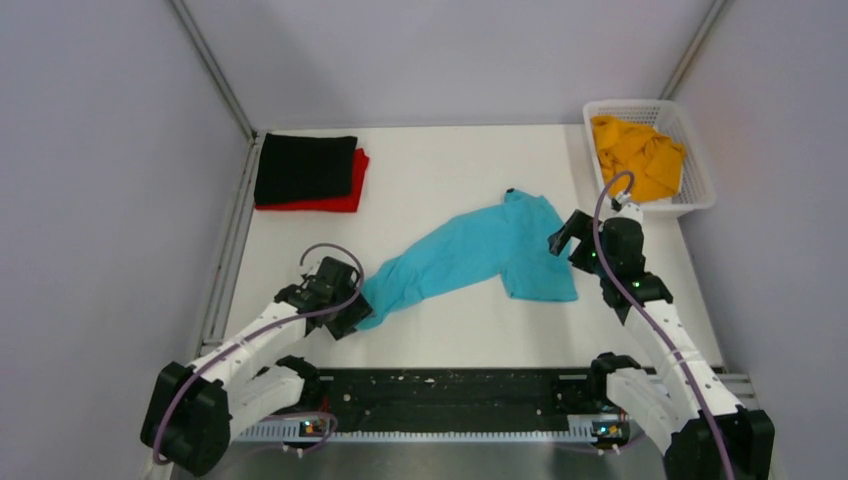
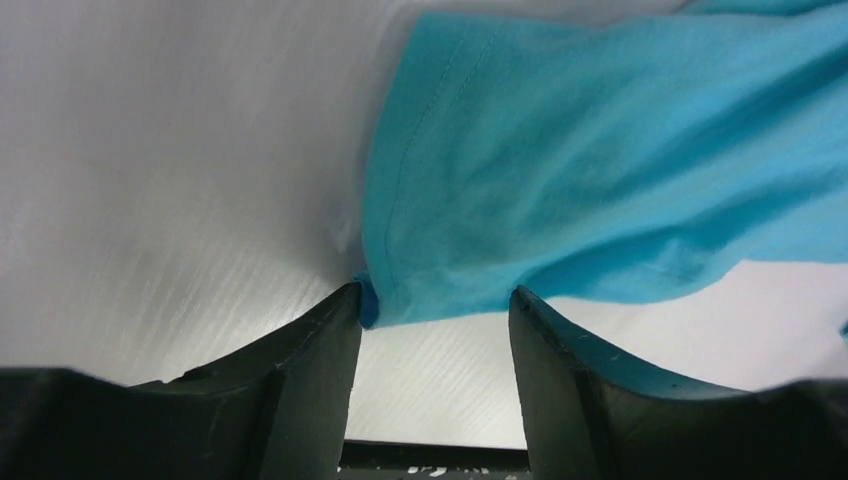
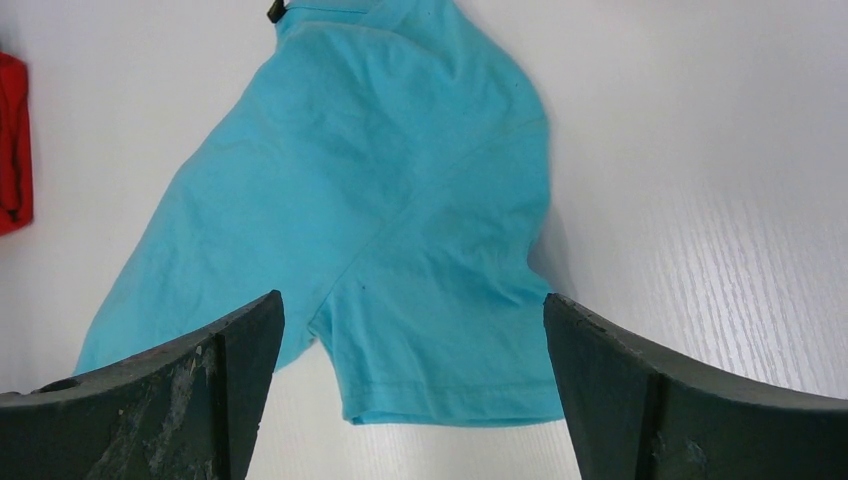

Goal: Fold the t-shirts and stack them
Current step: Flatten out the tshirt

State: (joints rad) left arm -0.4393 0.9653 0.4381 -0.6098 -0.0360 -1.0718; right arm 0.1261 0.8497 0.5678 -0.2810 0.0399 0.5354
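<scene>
We judge the turquoise t-shirt (image 1: 480, 255) light, limp and quick to bunch, best taken by hem corners or shoulder seams; it lies rumpled aslant mid-table (image 1: 440, 170), with bare surface all round for spreading; the left gripper (image 1: 352, 316) stands parted astride the near hem corner, not clamped; the right gripper (image 1: 562, 238) hangs wide apart over a sleeve; the black t-shirt (image 1: 305, 168) on the red t-shirt (image 1: 330, 204) sits far left; the orange-yellow t-shirt (image 1: 635, 150) fills the basket (image 1: 700, 185).
</scene>
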